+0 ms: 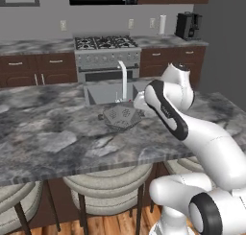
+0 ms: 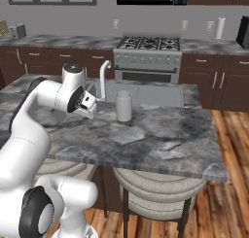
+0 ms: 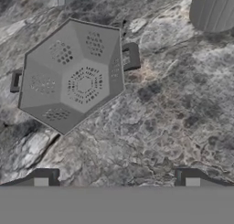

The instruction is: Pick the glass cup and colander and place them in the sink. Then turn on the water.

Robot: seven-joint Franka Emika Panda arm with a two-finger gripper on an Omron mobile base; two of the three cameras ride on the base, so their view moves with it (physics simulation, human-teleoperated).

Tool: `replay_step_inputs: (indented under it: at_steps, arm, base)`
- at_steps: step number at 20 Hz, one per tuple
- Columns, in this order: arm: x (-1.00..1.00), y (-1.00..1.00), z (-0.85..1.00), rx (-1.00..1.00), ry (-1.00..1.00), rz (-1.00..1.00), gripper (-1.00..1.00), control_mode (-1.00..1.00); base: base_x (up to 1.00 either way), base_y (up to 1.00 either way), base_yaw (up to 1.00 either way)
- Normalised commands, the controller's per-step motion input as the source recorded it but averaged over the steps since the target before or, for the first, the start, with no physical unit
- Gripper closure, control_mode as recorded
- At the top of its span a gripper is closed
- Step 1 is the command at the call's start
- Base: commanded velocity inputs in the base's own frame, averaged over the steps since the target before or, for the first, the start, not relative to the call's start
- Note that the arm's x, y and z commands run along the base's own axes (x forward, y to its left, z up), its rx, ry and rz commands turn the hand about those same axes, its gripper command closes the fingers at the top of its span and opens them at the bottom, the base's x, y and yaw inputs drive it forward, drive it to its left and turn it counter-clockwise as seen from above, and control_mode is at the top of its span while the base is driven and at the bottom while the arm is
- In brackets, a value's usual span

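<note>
The colander, a grey faceted bowl with patches of small holes and two side handles, sits on the marble island counter just in front of the sink. It also shows as the colander near the pale arched faucet. The glass cup, a tall pale ribbed tumbler, stands upright on the counter by the sink's front rim; its base is the glass cup. My gripper hovers above bare counter between the two, open, holding nothing. No water runs from the faucet.
Behind the island is a stove set in dark cabinets, with a coffee machine and a paper towel roll on the back counter. Round stools stand under the island's near edge. My own arm crosses the counter.
</note>
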Motion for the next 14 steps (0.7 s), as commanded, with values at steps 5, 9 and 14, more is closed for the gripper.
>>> replay_step_inputs:
  at_steps: [5, 9, 14]
  arm:
    - [0.18, 0.07, -0.21, -0.01, 0.0, -0.01, -1.0, -1.0]
    - [0.18, 0.03, -0.21, 0.0, 0.0, 0.0, -1.0, -1.0]
    - [0.28, 0.04, -0.17, -0.02, 0.0, 0.0, -1.0, -1.0]
  base:
    - [0.0, 0.0, 0.0]
    - [0.0, 0.0, 0.0]
    - [0.0, 0.0, 0.0]
